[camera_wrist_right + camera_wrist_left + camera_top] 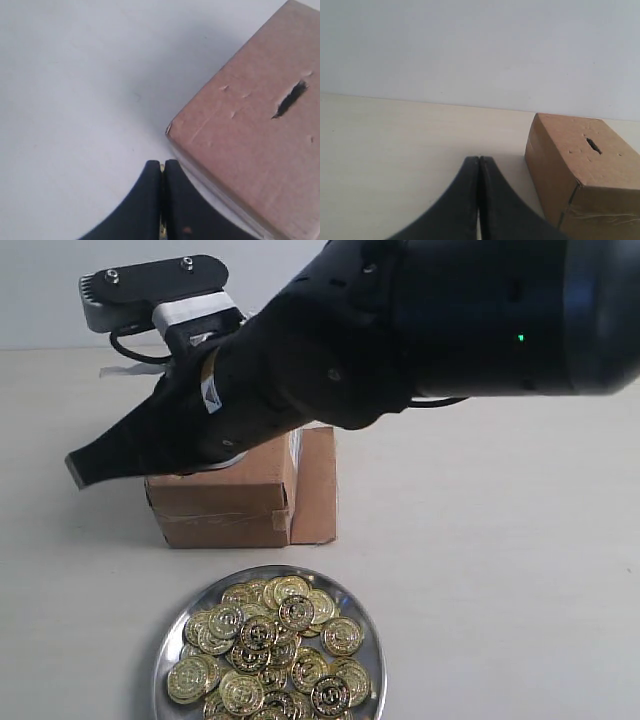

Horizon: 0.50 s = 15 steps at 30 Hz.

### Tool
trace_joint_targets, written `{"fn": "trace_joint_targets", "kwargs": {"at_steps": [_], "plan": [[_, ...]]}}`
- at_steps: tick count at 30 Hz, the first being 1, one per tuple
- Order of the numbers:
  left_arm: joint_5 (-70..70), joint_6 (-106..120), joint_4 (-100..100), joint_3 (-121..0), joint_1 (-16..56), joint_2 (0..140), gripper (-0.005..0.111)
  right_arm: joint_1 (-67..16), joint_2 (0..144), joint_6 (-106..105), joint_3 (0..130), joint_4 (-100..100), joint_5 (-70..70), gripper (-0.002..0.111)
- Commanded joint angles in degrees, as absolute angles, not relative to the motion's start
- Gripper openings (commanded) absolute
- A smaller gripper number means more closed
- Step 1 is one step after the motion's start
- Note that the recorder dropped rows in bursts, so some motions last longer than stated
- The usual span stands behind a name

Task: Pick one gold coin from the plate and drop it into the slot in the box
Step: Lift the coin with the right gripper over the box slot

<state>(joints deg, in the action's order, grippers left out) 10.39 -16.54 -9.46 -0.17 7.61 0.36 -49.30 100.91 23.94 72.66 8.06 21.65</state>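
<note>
My right gripper (75, 468) reaches across from the right and hangs just left of the brown cardboard box (225, 490), above the table. In the right wrist view the right gripper (161, 164) is shut, with a thin gold coin edge (161, 168) showing between its fingers. The box (260, 150) and its dark slot (290, 99) lie close beside it. The silver plate (371, 645) heaped with gold coins (270, 645) sits in front of the box. My left gripper (479, 159) is shut on nothing, well above the table, with the box (585, 170) and slot (592, 145) off to one side.
A loose cardboard flap (315, 485) stands against the box's right side. The right arm's bulk covers the box top in the exterior view. Pale tabletop (500, 560) spreads around the box and plate, with a wall behind.
</note>
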Motion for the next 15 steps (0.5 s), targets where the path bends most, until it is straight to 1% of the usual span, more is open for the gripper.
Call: {"fn": "trace_joint_targets", "kwargs": {"at_steps": [1, 5, 8, 15], "plan": [[9.75, -16.69, -9.72, 0.0, 7.94, 0.0, 0.0, -49.28, 103.66, 36.18, 75.75, 20.1, 20.68, 0.0], [9.75, -16.69, -9.72, 0.0, 7.94, 0.0, 0.0, -49.28, 106.18, 50.04, 79.64, 35.58, 24.44, 0.0], [9.75, -16.69, -9.72, 0.0, 7.94, 0.0, 0.0, -49.28, 107.78, 59.62, 82.29, 43.59, 26.67, 0.0], [9.75, -16.69, -9.72, 0.0, 7.94, 0.0, 0.0, -49.28, 111.9, 71.5, 86.88, 47.29, 27.53, 0.0]]}}
